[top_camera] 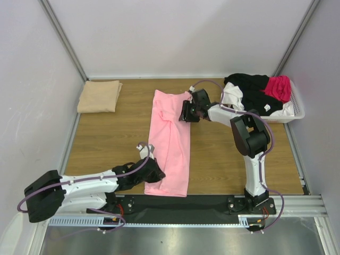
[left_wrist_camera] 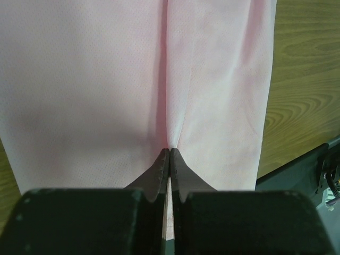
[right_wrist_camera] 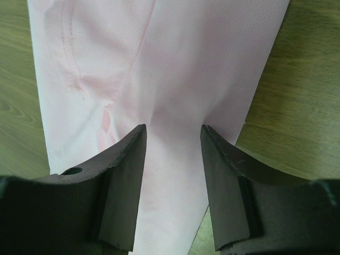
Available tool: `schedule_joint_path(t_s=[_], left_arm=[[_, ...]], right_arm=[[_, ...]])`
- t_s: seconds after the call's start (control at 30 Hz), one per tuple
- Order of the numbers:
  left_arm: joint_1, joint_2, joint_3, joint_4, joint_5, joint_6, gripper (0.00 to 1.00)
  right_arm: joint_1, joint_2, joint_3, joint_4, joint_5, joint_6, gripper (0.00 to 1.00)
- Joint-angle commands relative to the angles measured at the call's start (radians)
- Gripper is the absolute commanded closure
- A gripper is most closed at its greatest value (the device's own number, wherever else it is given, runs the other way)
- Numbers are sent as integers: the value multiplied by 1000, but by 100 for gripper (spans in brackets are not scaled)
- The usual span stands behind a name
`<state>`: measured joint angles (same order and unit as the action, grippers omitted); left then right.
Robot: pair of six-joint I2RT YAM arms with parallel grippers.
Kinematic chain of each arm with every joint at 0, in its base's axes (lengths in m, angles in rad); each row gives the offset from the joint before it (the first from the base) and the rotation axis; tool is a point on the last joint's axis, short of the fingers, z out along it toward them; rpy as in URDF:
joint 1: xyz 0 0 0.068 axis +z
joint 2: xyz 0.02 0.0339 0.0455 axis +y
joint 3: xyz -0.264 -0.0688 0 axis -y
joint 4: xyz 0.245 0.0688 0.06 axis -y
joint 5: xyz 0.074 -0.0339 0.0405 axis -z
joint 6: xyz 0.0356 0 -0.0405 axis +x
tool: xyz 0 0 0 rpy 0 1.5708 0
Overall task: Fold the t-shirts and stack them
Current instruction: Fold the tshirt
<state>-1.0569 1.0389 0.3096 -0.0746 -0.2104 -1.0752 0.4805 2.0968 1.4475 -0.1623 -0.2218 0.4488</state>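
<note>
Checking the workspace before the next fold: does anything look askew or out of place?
Slightly. The pink t-shirt lies as a long strip with its far end rumpled, not flat. At the basket, a white t-shirt droops over the left rim. Nothing looks damaged.

Two white-and-black arms
The left arm (top_camera: 85, 187) and right arm (top_camera: 254, 159) have white shells, black joints, purple cables (top_camera: 208, 81) and dark fingers (right_wrist_camera: 125, 175).

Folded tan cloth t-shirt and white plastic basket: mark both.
Folded tan cloth t-shirt (top_camera: 99, 96), top external view, centre of the fold.
White plastic basket (top_camera: 299, 106), top external view, right rim.
</note>
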Motion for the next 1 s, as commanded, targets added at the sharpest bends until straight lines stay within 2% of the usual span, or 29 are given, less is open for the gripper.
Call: schedule_joint_path(t_s=[0.0,0.33,0.57,0.67,0.7,0.8,0.97], left_arm=[[-23,-26,3,-30,-41,-35,96],[-89,-74,-7,-123,-112,-178,100],[-103,-94,-23,-133,-121,-204,99],[-104,-89,-20,-107,-104,-172,92],[-104,-82,-14,-96,-98,-146,86],[-103,-65,25,-116,-96,-99,73],[-103,-88,158,-295,-170,-5,55]], right_arm=[[4,12,2,17,21,-19,50],[4,35,2,15,36,-21,50],[3,48,5,12,36,-22,50],[4,37,8,9,26,-22,50],[4,25,13,6,21,-22,50],[4,-7,39,-19,-10,-32,48],[4,-133,103,-95,-82,-64,38]])
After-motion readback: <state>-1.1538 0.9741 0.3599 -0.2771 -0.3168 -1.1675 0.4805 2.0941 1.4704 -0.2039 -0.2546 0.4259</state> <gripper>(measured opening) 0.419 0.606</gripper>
